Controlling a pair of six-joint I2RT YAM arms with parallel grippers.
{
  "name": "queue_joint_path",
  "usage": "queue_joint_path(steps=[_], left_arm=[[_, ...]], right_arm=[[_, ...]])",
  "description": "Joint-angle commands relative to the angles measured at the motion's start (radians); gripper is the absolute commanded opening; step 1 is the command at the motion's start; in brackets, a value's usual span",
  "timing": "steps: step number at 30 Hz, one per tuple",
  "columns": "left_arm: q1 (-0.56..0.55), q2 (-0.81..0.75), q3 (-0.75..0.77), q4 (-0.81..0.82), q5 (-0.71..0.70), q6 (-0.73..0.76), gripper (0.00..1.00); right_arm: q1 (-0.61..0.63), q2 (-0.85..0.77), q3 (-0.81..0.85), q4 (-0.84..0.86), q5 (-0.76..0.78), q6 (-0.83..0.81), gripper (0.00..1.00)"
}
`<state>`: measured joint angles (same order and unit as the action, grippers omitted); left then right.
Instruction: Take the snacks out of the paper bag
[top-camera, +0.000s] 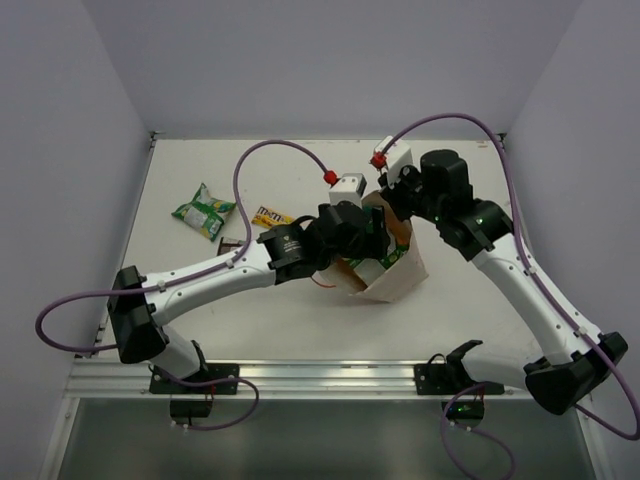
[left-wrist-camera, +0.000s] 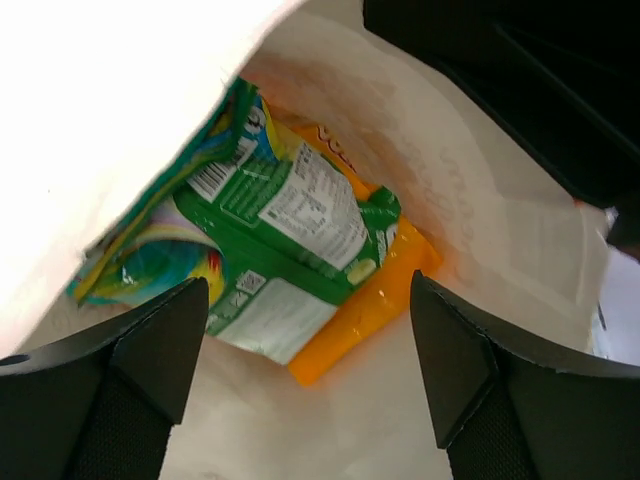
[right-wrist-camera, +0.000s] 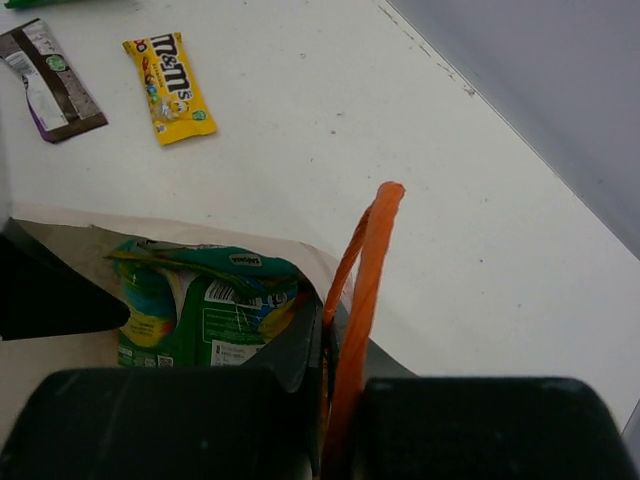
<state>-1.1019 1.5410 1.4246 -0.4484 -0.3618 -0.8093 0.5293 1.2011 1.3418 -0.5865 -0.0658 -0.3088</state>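
- Left gripper (left-wrist-camera: 308, 300) sits in the mouth of the bag (left-wrist-camera: 470, 190), fingers wide apart and holding nothing; a green packet (left-wrist-camera: 290, 230) lies just beyond the tips.
- An orange packet (left-wrist-camera: 375, 295) pokes out from under that packet, and a teal pouch (left-wrist-camera: 140, 270) lies on its left.
- Right gripper (right-wrist-camera: 338, 390) is clamped on the bag's rim, with the orange handle (right-wrist-camera: 368, 260) rising from between its fingers.
- The bag sits near the middle of the white worktop (top-camera: 300, 320), with pale grey walls (top-camera: 60, 150) on three sides.
- Out on the worktop lie a yellow bar (right-wrist-camera: 170, 85), a brown bar (right-wrist-camera: 50, 90) beside it, and a green-white pouch (top-camera: 204, 211) further left.
- The bag's depth is hidden, so the number of packets inside cannot be told.
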Motion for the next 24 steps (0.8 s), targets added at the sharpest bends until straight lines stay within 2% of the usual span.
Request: queue_joint_path(steps=[1, 5, 8, 11, 14, 15, 17, 18, 24], left_arm=[[-0.003, 0.017, 0.0, 0.066, -0.123, -0.051, 0.88], [0.005, 0.08, 0.022, 0.111, -0.173, -0.068, 0.91], [0.016, 0.157, 0.074, 0.082, -0.186, -0.082, 0.91], [0.019, 0.215, 0.096, 0.068, -0.17, -0.096, 0.87], [0.02, 0.225, 0.083, 0.066, -0.172, -0.113, 0.67], [0.02, 0.219, 0.076, 0.066, -0.175, -0.114, 0.43], [0.019, 0.173, 0.048, 0.076, -0.19, -0.103, 0.18], [0.019, 0.156, 0.037, 0.083, -0.195, -0.099, 0.01], [0.02, -0.001, 0.045, 0.034, -0.215, -0.033, 0.0]], right_arm=[[0.017, -0.071, 0.105, 0.189, -0.009, -0.032, 0.0], [0.026, -0.081, 0.074, 0.195, -0.012, -0.015, 0.0], [0.041, -0.086, 0.059, 0.197, -0.009, -0.007, 0.0], [0.052, -0.086, 0.045, 0.208, -0.005, -0.006, 0.0], [0.055, -0.087, 0.034, 0.215, -0.003, 0.0, 0.0], [0.055, -0.089, 0.03, 0.223, 0.001, -0.001, 0.0], [0.054, -0.095, 0.014, 0.231, 0.014, -0.007, 0.0], [0.054, -0.097, 0.008, 0.241, 0.027, -0.009, 0.0], [0.052, -0.103, -0.021, 0.254, 0.063, -0.026, 0.0]])
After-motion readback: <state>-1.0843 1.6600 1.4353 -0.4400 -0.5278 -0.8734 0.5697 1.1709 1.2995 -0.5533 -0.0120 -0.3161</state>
